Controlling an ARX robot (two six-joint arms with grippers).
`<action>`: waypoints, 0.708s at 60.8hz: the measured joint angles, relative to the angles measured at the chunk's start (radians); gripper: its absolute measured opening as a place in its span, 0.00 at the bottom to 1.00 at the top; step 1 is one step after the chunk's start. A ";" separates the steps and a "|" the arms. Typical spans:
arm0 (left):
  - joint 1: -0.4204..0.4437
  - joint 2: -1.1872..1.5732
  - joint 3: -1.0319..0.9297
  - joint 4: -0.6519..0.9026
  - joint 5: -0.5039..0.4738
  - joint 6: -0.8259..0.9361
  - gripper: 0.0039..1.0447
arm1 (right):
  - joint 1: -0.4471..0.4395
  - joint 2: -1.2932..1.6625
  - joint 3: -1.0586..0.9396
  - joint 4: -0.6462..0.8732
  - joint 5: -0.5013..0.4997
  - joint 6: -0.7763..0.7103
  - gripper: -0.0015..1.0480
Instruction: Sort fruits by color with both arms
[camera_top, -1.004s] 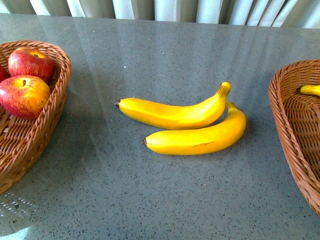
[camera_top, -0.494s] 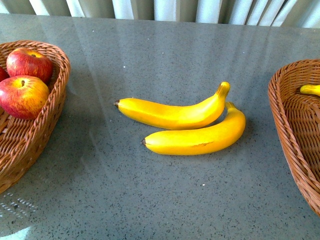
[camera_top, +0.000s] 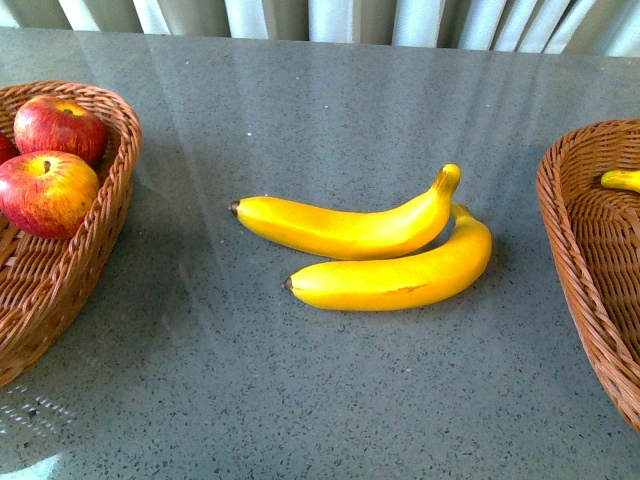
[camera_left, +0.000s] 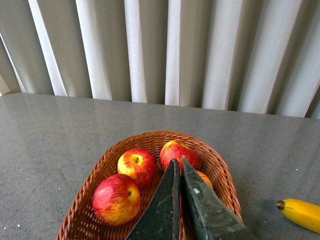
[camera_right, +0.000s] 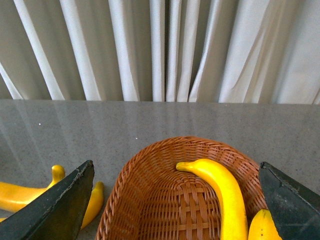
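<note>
Two bananas (camera_top: 395, 278) lie touching on the table (camera_top: 300, 400) — glossy, firm, probably slick — so I'd pinch one across its thick middle. Right gripper (camera_right: 176, 165) gapes wide; left gripper (camera_left: 179, 162) is pressed together (empty).

- We are holding our left gripper (camera_left: 177, 162) with its two dark jaws pressed together, the tips meeting in a narrow point.
- We are holding our right gripper (camera_right: 175, 170) with its dark jaws spread wide, the tips well apart from each other.
- We are pointing both wrists forward and slightly downward.
</note>
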 joint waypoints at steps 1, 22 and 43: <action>0.000 -0.005 0.000 -0.005 0.000 0.000 0.01 | 0.000 0.000 0.000 0.000 0.000 0.000 0.91; 0.001 -0.183 0.000 -0.202 0.000 0.000 0.01 | 0.000 0.000 0.000 0.000 0.000 0.000 0.91; 0.001 -0.184 0.000 -0.202 0.000 0.000 0.22 | 0.000 0.000 0.000 0.000 0.000 0.000 0.91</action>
